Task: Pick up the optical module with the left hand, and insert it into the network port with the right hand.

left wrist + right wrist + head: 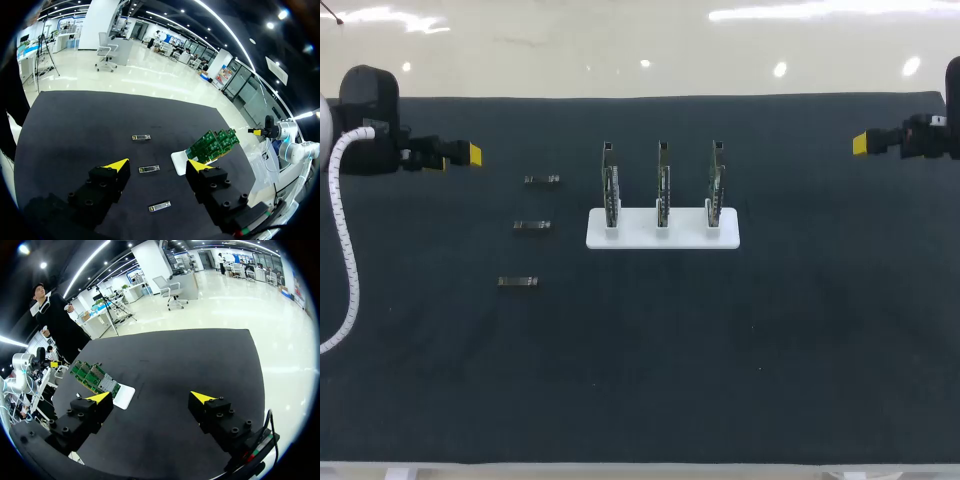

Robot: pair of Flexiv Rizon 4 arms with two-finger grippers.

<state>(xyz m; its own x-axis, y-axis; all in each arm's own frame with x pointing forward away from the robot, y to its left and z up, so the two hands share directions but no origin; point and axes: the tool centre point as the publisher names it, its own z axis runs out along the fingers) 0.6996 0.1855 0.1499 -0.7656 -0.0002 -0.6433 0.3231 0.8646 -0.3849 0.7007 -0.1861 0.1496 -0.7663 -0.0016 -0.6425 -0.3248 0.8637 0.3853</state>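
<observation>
at table point(640, 380) edges, left tool point(471, 154), right tool point(861, 143) spread

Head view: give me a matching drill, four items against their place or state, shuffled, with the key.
1. left claw
2. white base
3. optical modules
4. circuit boards

A. standing upright in a row
B. lying flat on the black mat, left of the base
C. open and empty, near the mat's left edge
D. flat on the mat, carrying the three boards

Pairs: 1-C, 2-D, 3-B, 4-A
</observation>
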